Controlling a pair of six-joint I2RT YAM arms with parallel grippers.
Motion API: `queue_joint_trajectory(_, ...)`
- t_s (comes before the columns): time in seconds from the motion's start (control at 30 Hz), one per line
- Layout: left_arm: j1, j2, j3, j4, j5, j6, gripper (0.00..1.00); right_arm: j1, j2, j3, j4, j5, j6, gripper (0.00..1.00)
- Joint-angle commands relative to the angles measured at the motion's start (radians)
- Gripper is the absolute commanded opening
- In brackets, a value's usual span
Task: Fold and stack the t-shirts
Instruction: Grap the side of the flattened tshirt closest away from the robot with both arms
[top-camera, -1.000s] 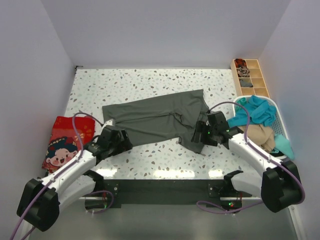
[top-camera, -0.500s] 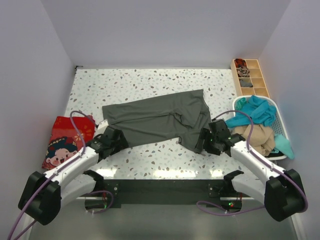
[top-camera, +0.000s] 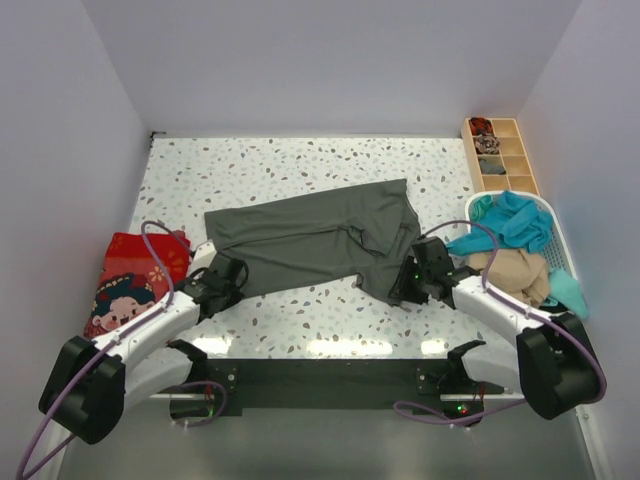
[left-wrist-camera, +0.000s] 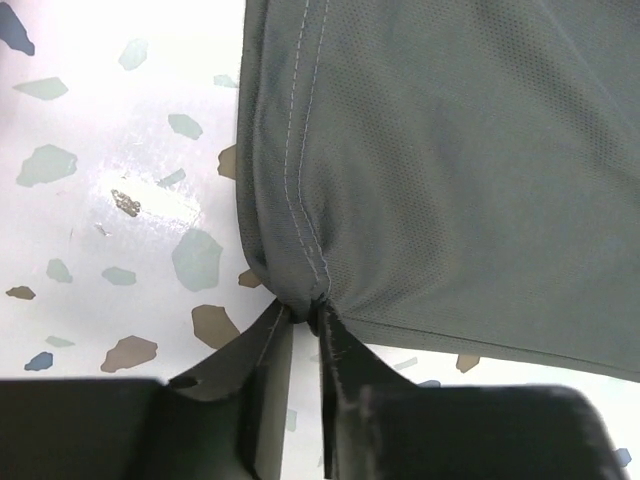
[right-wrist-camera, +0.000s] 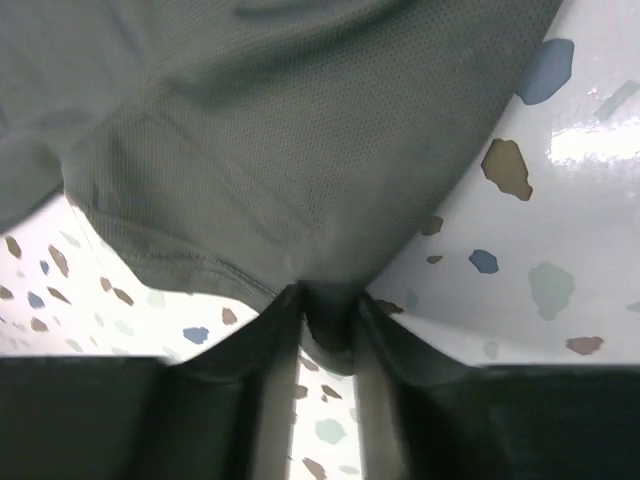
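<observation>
I have the grey-green t-shirt (top-camera: 320, 235) spread across the middle of the speckled table (top-camera: 300, 160), lying at a slant with some creasing towards its right end. My left gripper (top-camera: 222, 275) is pinched narrow on the shirt's near-left corner, right where the stitched hem turns. My right gripper (top-camera: 408, 283) is clamped on a small bunch of cloth at the near-right edge.

The fabric looks like a thin, fine knit: light, limp and with no stiffness of its own, so I expect it to sag and drape between the two holds. It may also drag on the tabletop rather than slide cleanly. Hem and corner are the sensible places to grip, since the doubled, stitched edge should give the pads something to bite. Both pinches are shallow, so I judge a slip possible if I pull hard.

The red t-shirt (top-camera: 130, 285) lies folded at the near left. The teal shirt (top-camera: 510, 220) and tan shirt (top-camera: 520, 272) sit heaped in the white basket (top-camera: 560, 250) on the right.
</observation>
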Motion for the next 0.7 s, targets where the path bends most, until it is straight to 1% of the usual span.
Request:
queue_joint_trajectory(0.0, -0.001, -0.009, -0.005, 0.016, -0.032, -0.005, 0.17, 0.003, 0.037, -0.009, 0.046, -0.017, 0.001, 0.17)
queue_joint_trajectory(0.03, -0.001, -0.011, -0.004, 0.011, -0.034, -0.002, 0.11, 0.002, 0.028, -0.003, 0.044, -0.02, -0.002, 0.05)
queue_joint_trajectory(0.07, -0.001, -0.015, -0.001, 0.01, -0.034, 0.0, 0.09, 0.003, 0.019, -0.003, 0.037, -0.018, -0.004, 0.01)
queue_joint_trajectory(0.13, -0.001, -0.022, 0.005, -0.006, -0.038, 0.003, 0.02, 0.003, -0.017, 0.009, 0.023, -0.014, -0.013, 0.0)
queue_joint_trajectory(0.2, -0.001, -0.028, 0.019, -0.021, -0.034, 0.006, 0.0, 0.003, -0.044, 0.032, -0.015, -0.003, -0.022, 0.0)
queue_joint_trajectory(0.37, -0.001, -0.048, 0.047, -0.059, -0.031, 0.012, 0.0, 0.003, -0.102, 0.097, -0.1, 0.02, -0.048, 0.0)
queue_joint_trajectory(0.67, -0.001, -0.06, 0.128, -0.119, -0.051, 0.029, 0.0, 0.0, -0.099, 0.244, -0.156, 0.112, -0.128, 0.0)
